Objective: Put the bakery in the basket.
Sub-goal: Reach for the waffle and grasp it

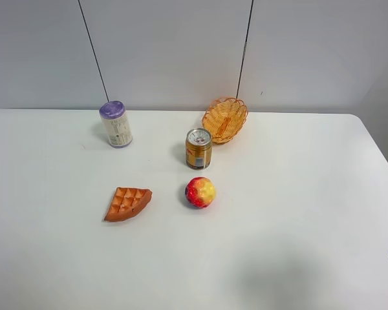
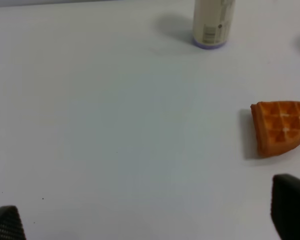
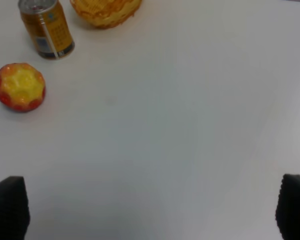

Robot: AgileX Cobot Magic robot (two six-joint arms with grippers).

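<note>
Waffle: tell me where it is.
Exterior high view: the waffle lies left of centre on the table, left of the fruit, nearer the camera than the purple-lidded can.

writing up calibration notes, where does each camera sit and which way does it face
Exterior high: high up, looking down on the table: waffle, basket, drink can, fruit, purple-lidded canister; no arm clearly shows.
Left wrist: low over table, facing waffle and canister; open left pincer tips show.
Right wrist: low, facing fruit, drink can, basket; open right pincer tips show.
Shared: exterior and left wrist both see the waffle.
</note>
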